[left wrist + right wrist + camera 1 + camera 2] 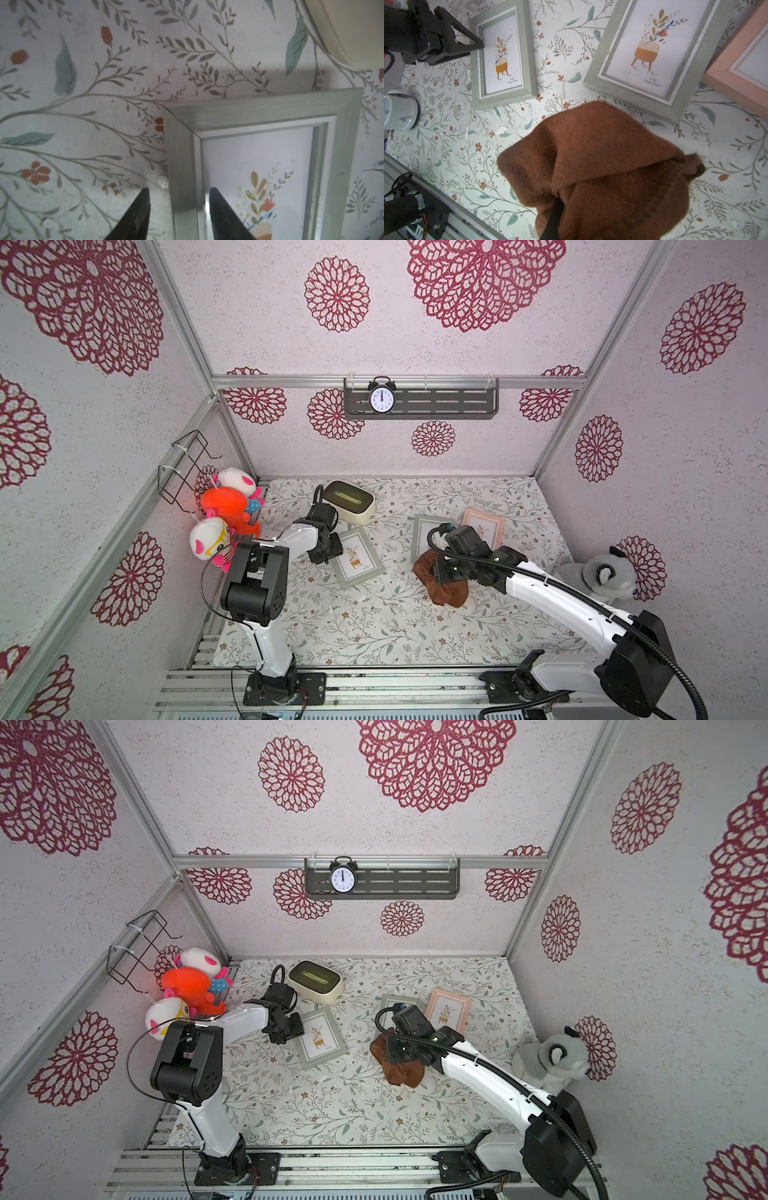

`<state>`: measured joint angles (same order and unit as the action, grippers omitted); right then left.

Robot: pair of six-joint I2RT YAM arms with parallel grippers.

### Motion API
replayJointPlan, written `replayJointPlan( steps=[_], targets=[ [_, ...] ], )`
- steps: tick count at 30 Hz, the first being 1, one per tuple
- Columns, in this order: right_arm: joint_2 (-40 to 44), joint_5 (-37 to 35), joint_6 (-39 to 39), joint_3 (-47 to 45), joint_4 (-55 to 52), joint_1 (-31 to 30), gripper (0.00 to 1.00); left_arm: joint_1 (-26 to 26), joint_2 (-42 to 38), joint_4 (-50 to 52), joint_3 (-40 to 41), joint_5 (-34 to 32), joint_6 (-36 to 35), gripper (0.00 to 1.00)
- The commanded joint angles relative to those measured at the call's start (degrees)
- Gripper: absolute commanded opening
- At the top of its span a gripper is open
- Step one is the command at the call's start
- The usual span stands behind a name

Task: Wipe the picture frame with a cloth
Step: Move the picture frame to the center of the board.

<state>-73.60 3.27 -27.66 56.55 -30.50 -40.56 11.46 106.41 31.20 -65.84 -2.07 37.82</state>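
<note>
picture frame point(358, 559) straddled at the left, cloth point(441, 588) bunched at the right

we see the grey-green frame lying flat, left of centre on the floral table point(374, 630). the left gripper point(178, 190) stands half wide, one finger outside the frame's left rail and one over the glass. a gap shows on the outer side, so we do not read it as a grip. the right gripper point(444, 572) is clamped on the rust-brown cloth, which bunches right of centre, apart from that frame and just near of a second grey-green frame point(422, 531).

what could go wrong, in our judgement: closing on the rail may tilt or skid the frame, since it lies loose, and the inner finger may scrape the glass. the cloth is so wadded that a hard finger, not fabric, may meet the glass.

our count:
- three picture frames, two grey-green and one pink frame point(484, 526)
- one cloth
- two grippers
- one tissue box point(350, 502), far and left of centre
- one clock point(382, 397) on the wall shelf point(449, 400)
- one grey plush point(598, 576) at the right
- at least three plush toys point(224, 506) hanging at the left
</note>
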Motion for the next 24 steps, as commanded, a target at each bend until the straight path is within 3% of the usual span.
replayJointPlan(
  steps=[1,10,24],
  targets=[
    [2.5,-0.3,-0.8,0.1,1.1,-0.2,0.00,0.3,0.9,-1.6,0.6,0.6,0.5,0.45],
    [1.2,0.6,-0.7,0.5,1.9,-0.1,0.00,3.8,3.0,0.0,-1.2,1.0,-2.1,0.30],
    [-1.1,2.3,-0.7,0.7,3.2,-0.1,0.00,13.4,3.9,2.7,-1.1,0.8,-2.7,0.25]
  ],
)
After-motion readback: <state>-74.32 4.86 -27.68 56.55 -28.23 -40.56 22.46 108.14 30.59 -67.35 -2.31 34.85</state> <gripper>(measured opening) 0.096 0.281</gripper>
